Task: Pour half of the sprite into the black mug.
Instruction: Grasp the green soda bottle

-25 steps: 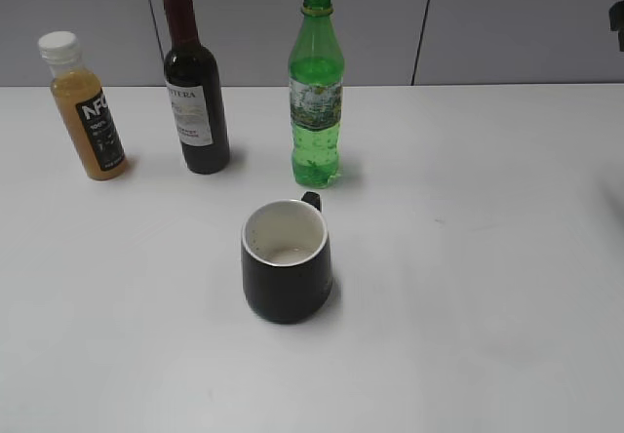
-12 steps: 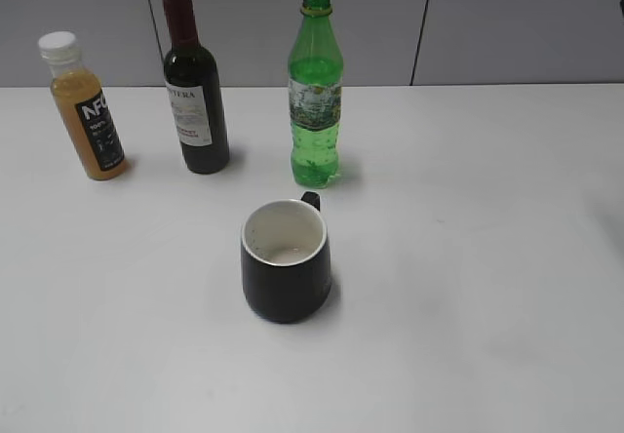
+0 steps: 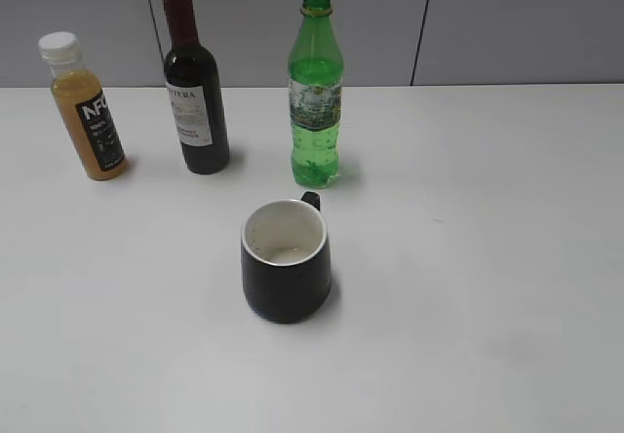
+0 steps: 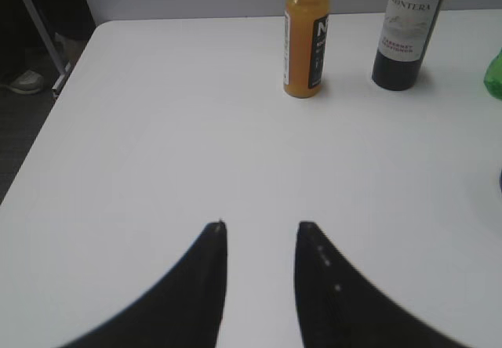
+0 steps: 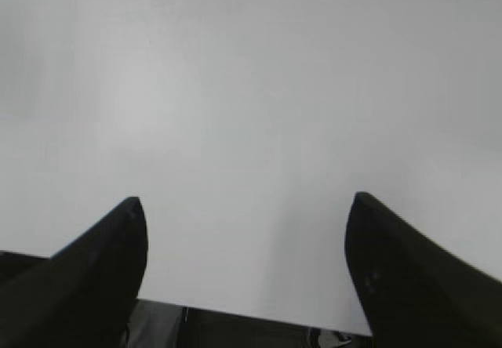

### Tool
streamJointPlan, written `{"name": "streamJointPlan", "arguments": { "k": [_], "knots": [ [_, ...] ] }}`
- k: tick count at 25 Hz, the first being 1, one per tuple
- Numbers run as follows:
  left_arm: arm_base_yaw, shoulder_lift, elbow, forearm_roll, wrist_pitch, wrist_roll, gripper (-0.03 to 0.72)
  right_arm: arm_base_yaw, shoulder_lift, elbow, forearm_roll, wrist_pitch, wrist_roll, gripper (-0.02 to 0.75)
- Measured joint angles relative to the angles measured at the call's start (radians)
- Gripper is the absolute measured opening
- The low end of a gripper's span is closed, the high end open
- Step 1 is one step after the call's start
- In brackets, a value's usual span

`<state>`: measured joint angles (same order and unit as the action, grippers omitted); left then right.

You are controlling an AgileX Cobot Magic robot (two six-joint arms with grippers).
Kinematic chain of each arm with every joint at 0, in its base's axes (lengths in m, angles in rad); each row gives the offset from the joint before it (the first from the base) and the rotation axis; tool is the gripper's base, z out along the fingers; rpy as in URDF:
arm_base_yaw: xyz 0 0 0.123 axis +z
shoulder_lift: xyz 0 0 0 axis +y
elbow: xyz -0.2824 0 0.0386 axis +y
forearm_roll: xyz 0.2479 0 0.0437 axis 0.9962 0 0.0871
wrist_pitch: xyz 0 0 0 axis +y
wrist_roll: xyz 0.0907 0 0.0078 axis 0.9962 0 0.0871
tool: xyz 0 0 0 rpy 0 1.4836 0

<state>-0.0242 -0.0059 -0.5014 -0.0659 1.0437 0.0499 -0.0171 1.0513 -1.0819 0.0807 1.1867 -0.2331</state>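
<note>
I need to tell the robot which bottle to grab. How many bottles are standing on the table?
3, in a row behind the black mug: orange juice bottle at left, wine bottle in the middle, sprite at right. None looks hidden.

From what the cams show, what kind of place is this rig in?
Likely a lab or office test bench, not a kitchen: a bare white table against plain grey wall panels, with only staged props, three drink bottles and a black mug, set out on it.
</note>
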Motion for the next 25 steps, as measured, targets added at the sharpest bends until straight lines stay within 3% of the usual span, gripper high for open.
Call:
{"name": "streamJointPlan", "arguments": {
  "k": [6, 11, 25],
  "knots": [
    [0.000, 0.000, 0.000, 0.000, 0.000, 0.000, 0.237, 0.000, -0.300, 0.302, 0.000, -0.035, -0.008, 0.594],
    [0.000, 0.000, 0.000, 0.000, 0.000, 0.000, 0.237, 0.000, -0.507, 0.459, 0.000, -0.082, -0.010, 0.592],
    [0.000, 0.000, 0.000, 0.000, 0.000, 0.000, 0.237, 0.000, -0.966, 0.634, 0.028, -0.133, 0.063, 0.592]
  ]
}}
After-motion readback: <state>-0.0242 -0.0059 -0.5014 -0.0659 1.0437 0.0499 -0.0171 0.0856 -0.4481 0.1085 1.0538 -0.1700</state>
